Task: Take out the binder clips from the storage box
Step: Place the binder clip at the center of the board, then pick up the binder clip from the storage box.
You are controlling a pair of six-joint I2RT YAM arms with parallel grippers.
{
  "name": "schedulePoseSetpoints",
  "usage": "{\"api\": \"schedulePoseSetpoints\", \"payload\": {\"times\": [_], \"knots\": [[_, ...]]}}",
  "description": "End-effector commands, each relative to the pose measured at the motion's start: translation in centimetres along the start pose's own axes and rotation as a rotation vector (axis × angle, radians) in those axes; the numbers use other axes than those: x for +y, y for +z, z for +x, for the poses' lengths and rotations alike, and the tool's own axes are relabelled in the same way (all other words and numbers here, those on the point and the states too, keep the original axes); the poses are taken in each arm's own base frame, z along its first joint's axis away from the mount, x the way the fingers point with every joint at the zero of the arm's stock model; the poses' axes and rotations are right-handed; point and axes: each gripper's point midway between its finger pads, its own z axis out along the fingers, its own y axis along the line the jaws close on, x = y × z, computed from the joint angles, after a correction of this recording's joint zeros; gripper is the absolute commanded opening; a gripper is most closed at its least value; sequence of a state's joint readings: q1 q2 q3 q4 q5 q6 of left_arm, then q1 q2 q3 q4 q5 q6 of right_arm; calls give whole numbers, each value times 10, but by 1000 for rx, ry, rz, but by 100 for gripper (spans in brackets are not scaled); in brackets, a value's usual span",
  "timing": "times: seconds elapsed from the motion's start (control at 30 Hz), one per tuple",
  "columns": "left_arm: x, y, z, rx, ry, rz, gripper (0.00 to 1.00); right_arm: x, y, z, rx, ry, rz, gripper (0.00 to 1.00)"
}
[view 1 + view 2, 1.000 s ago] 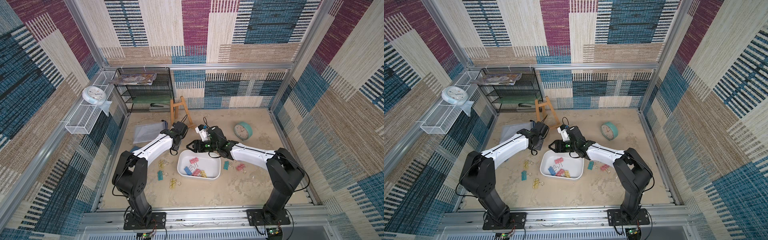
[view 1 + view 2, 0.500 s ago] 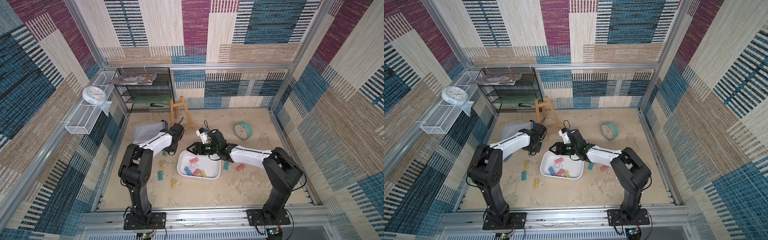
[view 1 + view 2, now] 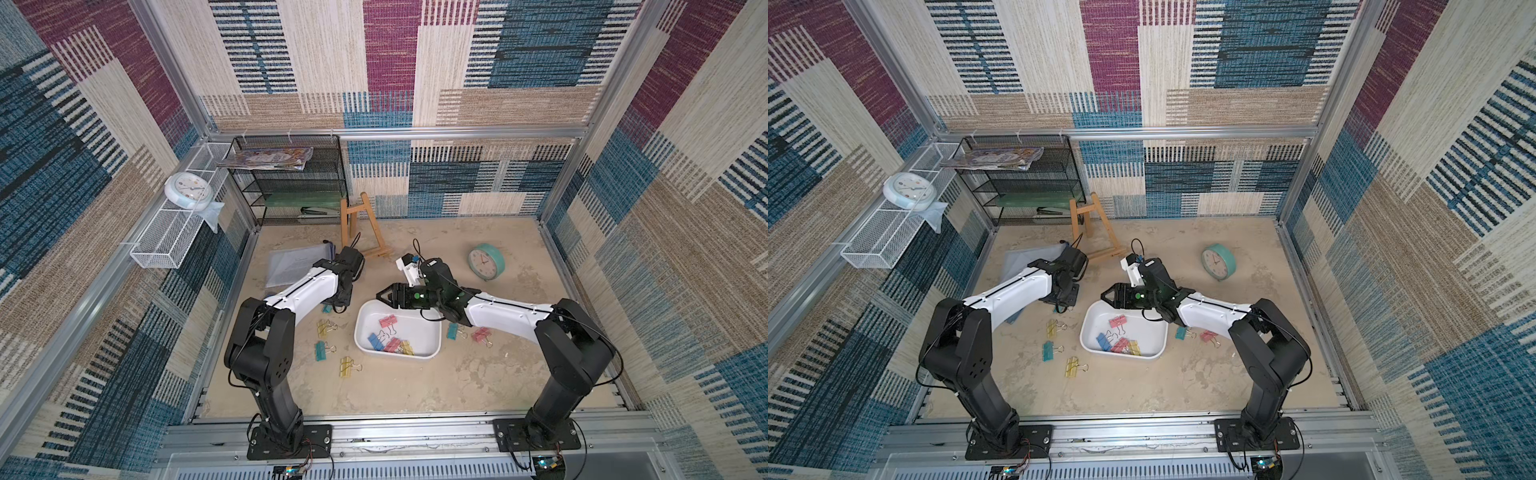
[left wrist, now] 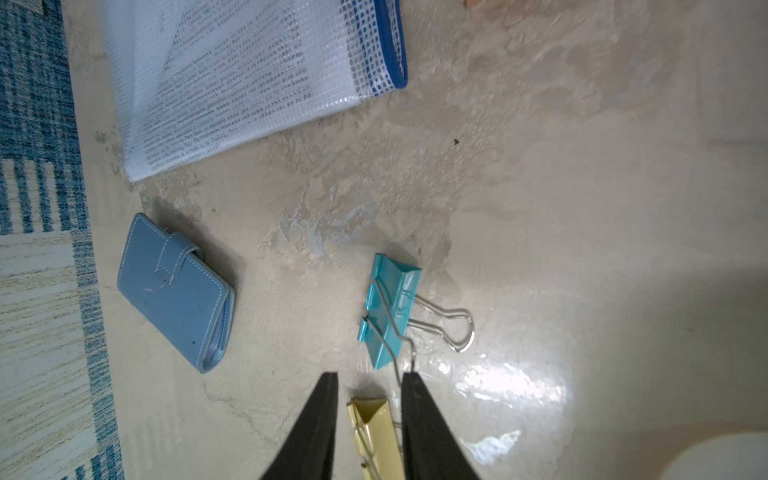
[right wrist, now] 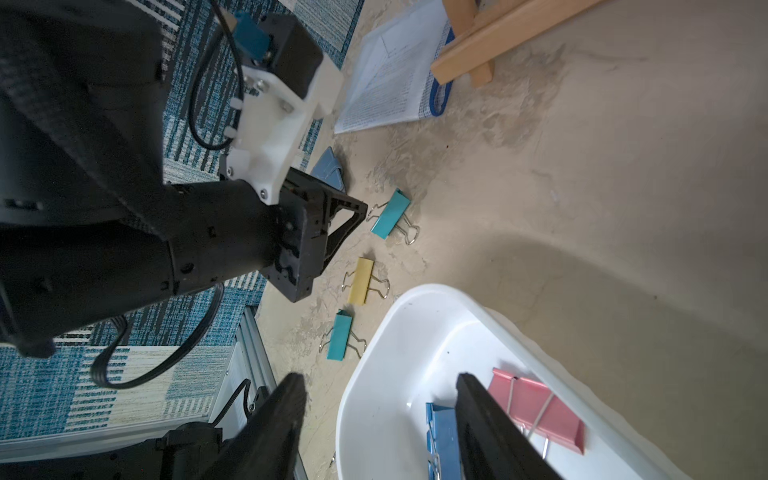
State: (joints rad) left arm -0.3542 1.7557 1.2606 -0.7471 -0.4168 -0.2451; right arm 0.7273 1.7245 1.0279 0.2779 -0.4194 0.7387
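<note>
Just unclenches the left hand, teal clip released onto the desk near the blue wallet. Means one more out, yet several binder clips remaining inside the storage box. Holds the right hand spread, empty, above its rim.

Teal alarm clock on a beige tabletop; small wooden easel before a black mesh shelf rack; a mesh document pouch near a blue wallet.

Patchwork woven walls, mottled beige floor
</note>
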Motion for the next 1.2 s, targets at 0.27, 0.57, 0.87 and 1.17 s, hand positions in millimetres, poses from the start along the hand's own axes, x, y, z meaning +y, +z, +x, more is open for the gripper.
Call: {"api": "schedulePoseSetpoints", "payload": {"times": [0.27, 0.57, 0.87, 1.17], "knots": [[-38, -93, 7, -146, -115, 423, 34, -7, -21, 1, -21, -35, 77, 62], [-116, -141, 48, -161, 95, 683, 44, -40, -54, 28, -33, -2, 222, 63], [-183, -128, 51, -111, 275, 642, 52, -71, -91, 41, -93, 71, 328, 63], [-182, -97, 49, -60, 333, 505, 47, -71, -97, 41, -92, 52, 331, 60]]}}
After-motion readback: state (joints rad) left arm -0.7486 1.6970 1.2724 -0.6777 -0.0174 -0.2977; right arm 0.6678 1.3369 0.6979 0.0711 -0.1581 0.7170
